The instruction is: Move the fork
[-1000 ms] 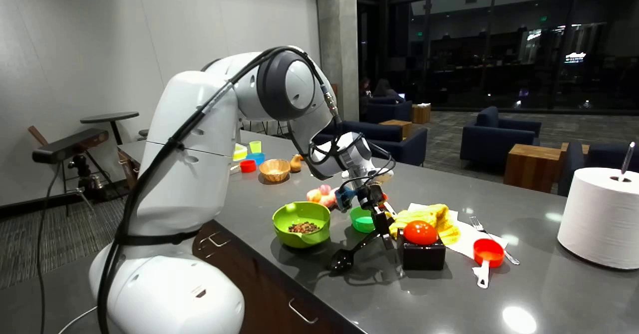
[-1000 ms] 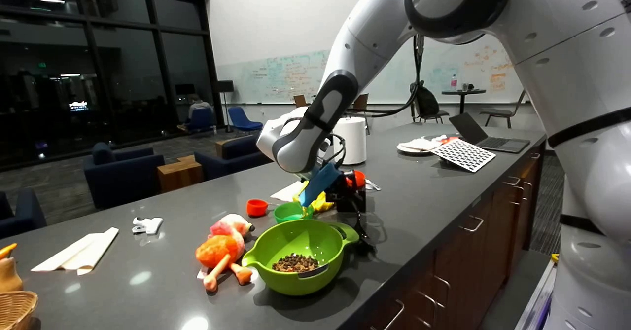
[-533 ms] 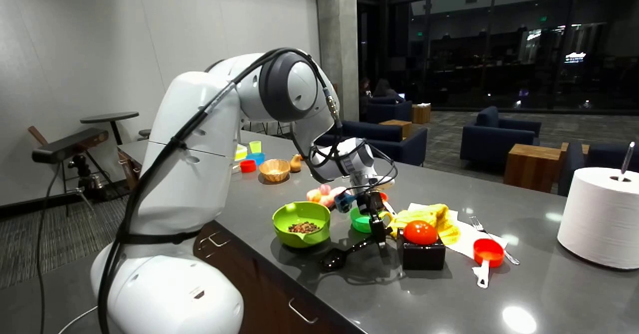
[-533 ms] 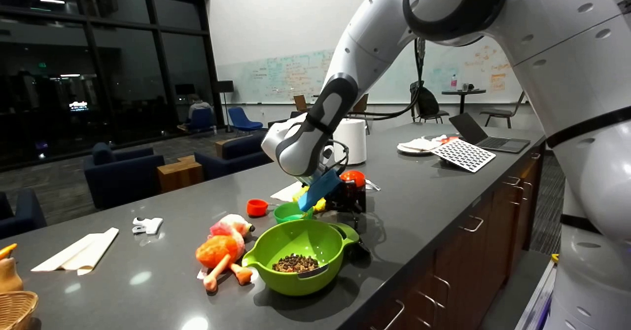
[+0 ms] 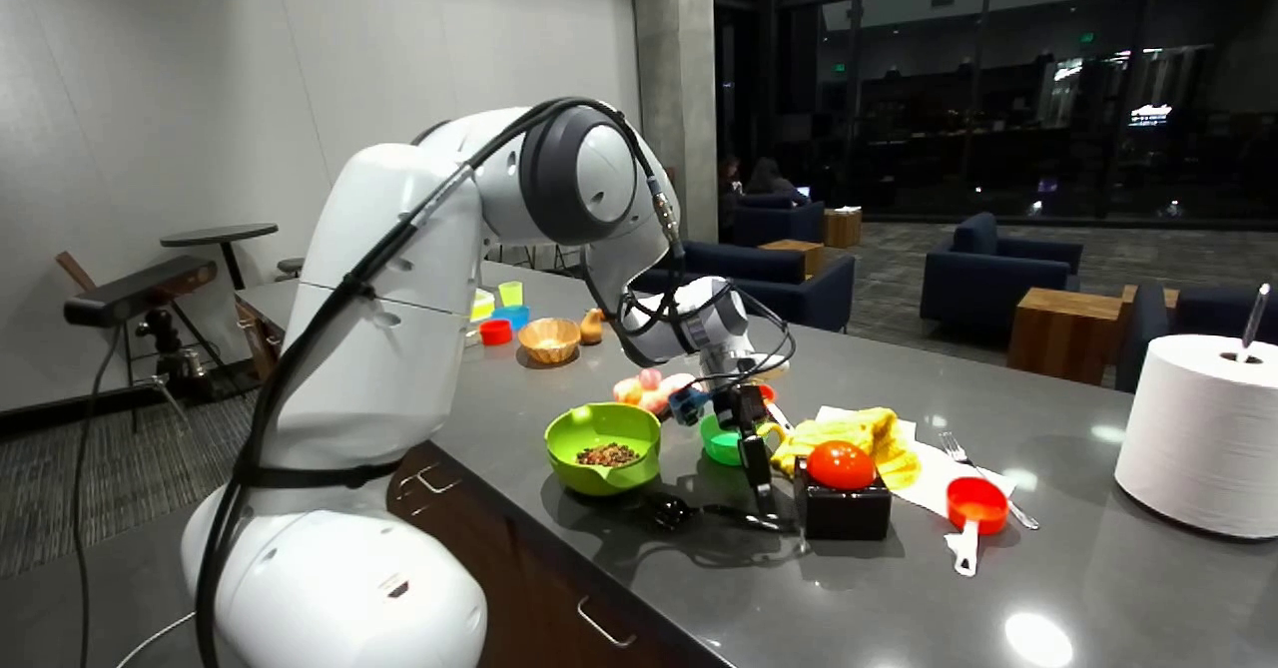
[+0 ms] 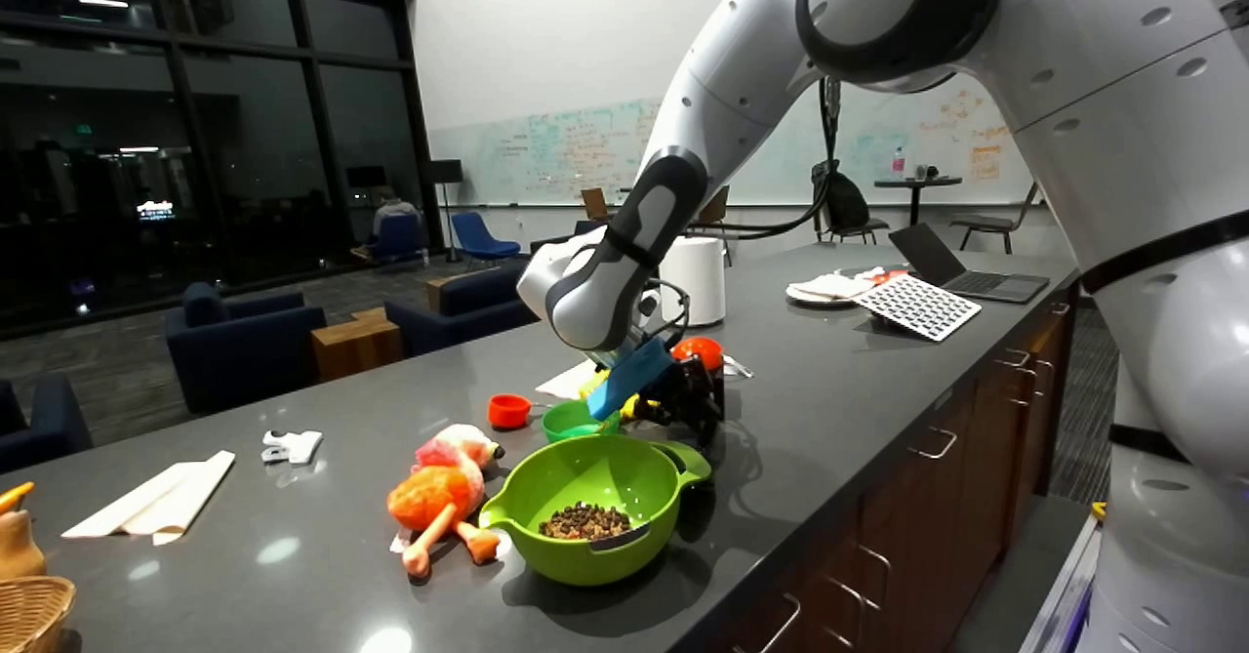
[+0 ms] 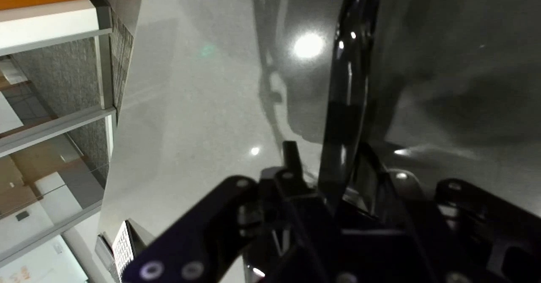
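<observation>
The spoon is a nearly black utensil with a broad rounded end and a thin handle. In an exterior view it lies on the counter, rounded end by the lime-green bowl, handle end near the black box. In the wrist view its handle runs down between the two fingers. My gripper is open around the handle, with a gap visible between the fingers. In an exterior view the gripper is low over the handle. In an exterior view the gripper and the lime-green bowl hide most of the spoon.
A red-orange ball sits on the black box. A small green bowl and a yellow cloth lie behind the gripper. A silver metal fork and a red measuring cup are farther right. A plush toy is beside the lime-green bowl.
The gripper moved a little and opened. The spoon's handle, earlier held raised and slanted in the gripper, has dropped and now lies flat on the counter.
</observation>
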You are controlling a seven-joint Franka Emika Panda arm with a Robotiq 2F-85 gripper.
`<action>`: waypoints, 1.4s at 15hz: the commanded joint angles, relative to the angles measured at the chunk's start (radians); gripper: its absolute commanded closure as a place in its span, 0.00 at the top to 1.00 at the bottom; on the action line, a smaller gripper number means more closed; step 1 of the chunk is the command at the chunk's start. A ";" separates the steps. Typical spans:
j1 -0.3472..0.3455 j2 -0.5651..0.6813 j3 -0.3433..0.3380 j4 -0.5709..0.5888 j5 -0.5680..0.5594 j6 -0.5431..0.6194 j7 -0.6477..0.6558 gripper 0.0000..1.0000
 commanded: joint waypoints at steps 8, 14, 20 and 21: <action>-0.014 -0.025 0.004 -0.035 0.025 0.174 0.019 1.00; -0.041 -0.047 0.002 -0.044 0.105 0.364 0.011 1.00; -0.042 -0.059 -0.013 -0.069 0.201 0.675 -0.018 1.00; -0.039 -0.061 -0.017 -0.071 0.208 0.703 -0.025 1.00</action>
